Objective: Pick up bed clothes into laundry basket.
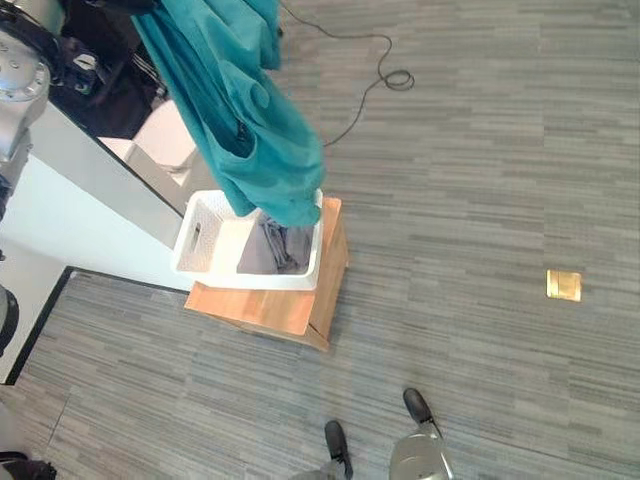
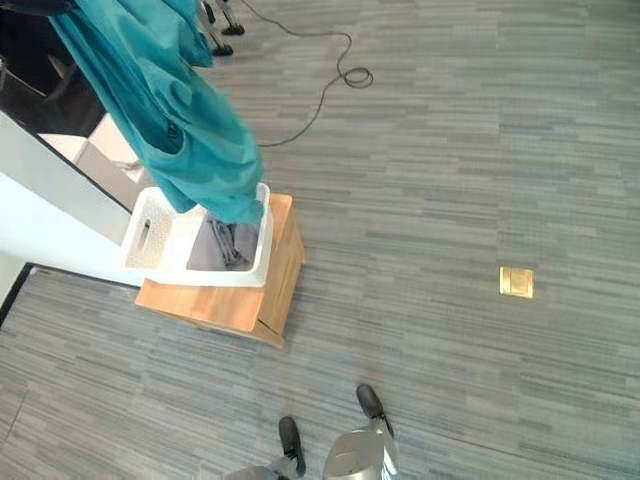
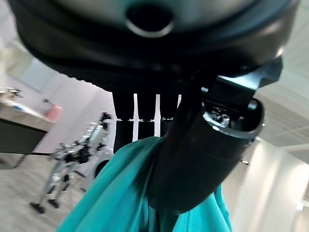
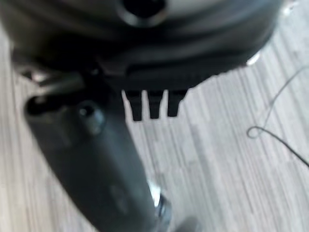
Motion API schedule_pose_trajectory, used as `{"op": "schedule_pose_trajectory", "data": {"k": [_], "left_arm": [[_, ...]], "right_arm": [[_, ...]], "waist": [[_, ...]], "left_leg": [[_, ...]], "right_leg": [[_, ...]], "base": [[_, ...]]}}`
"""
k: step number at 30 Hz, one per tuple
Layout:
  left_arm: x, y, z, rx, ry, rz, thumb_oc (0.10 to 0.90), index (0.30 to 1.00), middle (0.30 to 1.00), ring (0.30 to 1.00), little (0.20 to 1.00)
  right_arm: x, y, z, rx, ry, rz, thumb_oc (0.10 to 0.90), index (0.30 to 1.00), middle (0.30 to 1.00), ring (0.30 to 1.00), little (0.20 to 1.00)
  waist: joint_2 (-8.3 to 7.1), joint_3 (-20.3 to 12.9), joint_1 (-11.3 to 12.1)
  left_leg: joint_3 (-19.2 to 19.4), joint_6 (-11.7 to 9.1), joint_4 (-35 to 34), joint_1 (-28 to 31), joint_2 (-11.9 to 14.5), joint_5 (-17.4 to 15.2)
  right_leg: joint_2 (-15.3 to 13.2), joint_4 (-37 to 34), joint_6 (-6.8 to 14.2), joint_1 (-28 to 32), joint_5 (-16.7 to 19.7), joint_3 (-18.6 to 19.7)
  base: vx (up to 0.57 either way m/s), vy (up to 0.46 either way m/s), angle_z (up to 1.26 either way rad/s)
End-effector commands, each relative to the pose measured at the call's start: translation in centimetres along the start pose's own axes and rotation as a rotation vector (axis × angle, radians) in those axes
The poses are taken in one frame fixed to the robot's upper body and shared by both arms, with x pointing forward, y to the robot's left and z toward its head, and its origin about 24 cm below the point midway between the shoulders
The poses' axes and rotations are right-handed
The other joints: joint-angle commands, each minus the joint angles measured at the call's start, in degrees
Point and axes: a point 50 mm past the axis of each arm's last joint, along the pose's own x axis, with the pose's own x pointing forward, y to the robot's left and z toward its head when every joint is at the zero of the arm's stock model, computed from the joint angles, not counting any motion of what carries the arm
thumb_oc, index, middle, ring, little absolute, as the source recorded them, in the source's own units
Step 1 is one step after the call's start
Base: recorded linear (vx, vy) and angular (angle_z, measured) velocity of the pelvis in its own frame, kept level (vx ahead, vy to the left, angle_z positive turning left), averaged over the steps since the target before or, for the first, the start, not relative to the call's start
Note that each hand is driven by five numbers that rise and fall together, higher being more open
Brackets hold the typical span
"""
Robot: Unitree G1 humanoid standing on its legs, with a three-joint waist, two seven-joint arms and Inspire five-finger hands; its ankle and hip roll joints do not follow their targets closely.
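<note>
— What's on the left?
— The left hand (image 3: 193, 159) has its thumb and fingers clamped on a smooth teal garment (image 1: 235, 110), which hangs down into a white perforated plastic basket (image 1: 195, 245). Crumpled grey cloth (image 1: 280, 248) lies inside.
— Under the basket?
— A boxy wooden stand (image 1: 300, 305) on striped grey carpet (image 1: 480, 180).
— The right hand (image 4: 96, 159)?
— Over the carpet, fingers open, holding nothing.

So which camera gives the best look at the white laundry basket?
The left eye view: the white laundry basket sits whole on the wooden box, grey clothes inside, the teal garment hanging into it. The right eye view shows the same. The left wrist view shows teal cloth held by the left hand, the right wrist view floor.
</note>
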Motion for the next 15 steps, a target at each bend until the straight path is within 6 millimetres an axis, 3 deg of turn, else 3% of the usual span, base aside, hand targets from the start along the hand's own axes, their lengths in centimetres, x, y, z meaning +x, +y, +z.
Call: {"op": "schedule_pose_trajectory", "data": {"k": [1, 6, 10, 15], "left_arm": [[-1.2, 11.3, 2.9, -0.087, -0.082, 0.453, 0.4, 0.3, 0.3, 0.3, 0.3], [-1.7, 11.4, 1.9, -0.12, -0.062, 0.479, 0.4, 0.3, 0.3, 0.3, 0.3], [-2.5, 10.6, -1.0, -0.142, 0.028, 0.482, 0.4, 0.3, 0.3, 0.3, 0.3], [-3.3, 9.3, -3.3, -0.196, 0.081, 0.479, 0.4, 0.3, 0.3, 0.3, 0.3]], "right_arm": [[-0.5, -3.2, -0.7, -0.024, 0.038, -0.119, 0.8, 0.9, 0.9, 0.9, 0.9], [-0.3, -2.5, 0.0, -0.049, 0.012, -0.108, 0.8, 0.9, 0.9, 0.9, 0.9], [-0.2, -1.5, 0.0, -0.074, -0.001, -0.093, 0.8, 0.9, 0.9, 0.9, 0.9], [-0.1, -0.5, 0.4, -0.094, -0.035, -0.07, 0.8, 0.9, 0.9, 0.9, 0.9]], "waist": [[0.91, -1.2, 0.36], [0.64, 0.56, 0.13], [0.42, 2.72, 0.25], [0.17, 4.28, 0.1]], "left_leg": [[1.92, -2.05, 0.03, -1.21, 2.89, -1.5], [2.74, -2.3, 0.03, -2.49, 3.29, -1.3], [3.45, -2.4, 0.03, -3.09, 3.55, -1.16], [3.83, -2.48, 0.03, -3.35, 3.73, -1.05]], "right_leg": [[0.48, 0.82, 2.28, -0.21, -1.19, 1.04], [0.95, 0.94, 2.22, -2.14, -0.89, 1.65], [1.21, 1.14, 2.19, -3.21, -0.72, 1.83], [1.28, 1.42, 2.14, -3.69, -0.77, 1.88]], "base": [[-0.01, -0.005, -0.09], [-0.02, -0.001, -0.07], [0.0, -0.009, -0.19], [0.0, -0.003, -0.04]]}}
